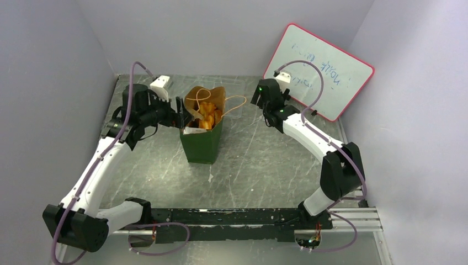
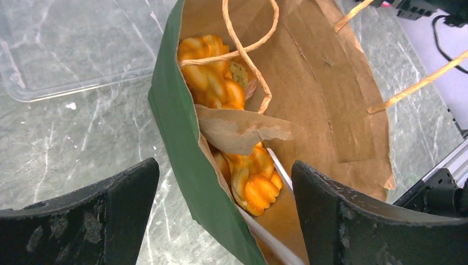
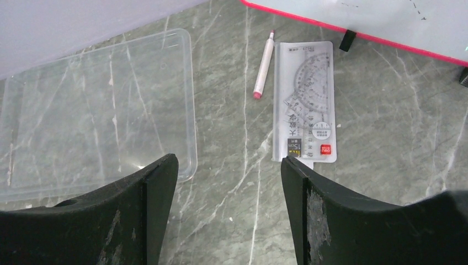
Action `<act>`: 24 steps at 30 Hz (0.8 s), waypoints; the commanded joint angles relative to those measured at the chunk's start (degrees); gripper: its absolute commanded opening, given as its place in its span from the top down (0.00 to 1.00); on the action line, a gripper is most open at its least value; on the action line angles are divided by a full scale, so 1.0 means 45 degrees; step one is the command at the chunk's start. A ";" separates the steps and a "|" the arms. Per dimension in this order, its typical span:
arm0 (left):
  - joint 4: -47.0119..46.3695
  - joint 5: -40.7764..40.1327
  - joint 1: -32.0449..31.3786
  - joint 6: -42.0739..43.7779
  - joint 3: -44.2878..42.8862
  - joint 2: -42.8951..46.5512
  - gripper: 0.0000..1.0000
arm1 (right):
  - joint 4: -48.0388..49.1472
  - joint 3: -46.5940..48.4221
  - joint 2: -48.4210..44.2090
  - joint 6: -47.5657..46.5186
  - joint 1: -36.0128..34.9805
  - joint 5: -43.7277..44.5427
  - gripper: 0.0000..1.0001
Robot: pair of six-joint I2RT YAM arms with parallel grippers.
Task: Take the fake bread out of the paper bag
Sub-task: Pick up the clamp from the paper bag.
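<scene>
Progress nil: fake bread [image 2: 256, 185] all inside paper bag [image 1: 201, 144]

Nearest the arm bases, the table [image 1: 259, 171] shows no bread piece lying out. Mid-table, the green bag stands upright, mouth open, orange pieces piled inside; one cord handle droops across the opening, the other sticks out past the bag's right side, and a torn paper flap partly covers the lower pieces. Exact piece count can't be told.

The left gripper [image 1: 180, 113] sits at the bag's left rim, jaws spread wide and holding nothing. In the wrist view the green wall runs between its fingers, one outside and one over the opening.

Farther back and right, the right gripper [image 3: 229, 165] hovers well apart from the bag, jaws apart and empty, above a clear tray [image 3: 99, 110], a pen [image 3: 264, 65] and a ruler pack [image 3: 305, 99]. A whiteboard [image 1: 320, 72] leans at the back.

Judgement: no step is done, and every piece is left to grasp and lift out. The flap and handles could snag.
</scene>
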State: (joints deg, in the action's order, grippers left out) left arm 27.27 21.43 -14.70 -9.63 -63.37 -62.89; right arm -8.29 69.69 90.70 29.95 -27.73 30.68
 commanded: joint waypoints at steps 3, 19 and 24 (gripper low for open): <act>0.0002 -0.1297 -0.0645 -0.0102 -0.0370 -0.0459 0.06 | -0.0336 -0.0291 -0.0622 0.0173 -0.0050 0.0078 0.27; -0.1469 -0.2157 -0.0740 -0.0291 -0.0044 -0.0939 0.06 | -0.2250 0.0502 -0.3180 -0.0763 -0.3974 0.3853 0.27; -0.2141 -0.1715 -0.0738 -0.0547 0.0289 -0.0931 0.09 | -0.3425 0.1210 -0.3885 -0.0633 -0.5693 0.5689 0.27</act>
State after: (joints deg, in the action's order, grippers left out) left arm 22.13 13.10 -17.58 -10.94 -63.16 -67.16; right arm -18.39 71.68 75.92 27.16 -48.88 46.24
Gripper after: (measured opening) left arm 0.925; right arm 0.727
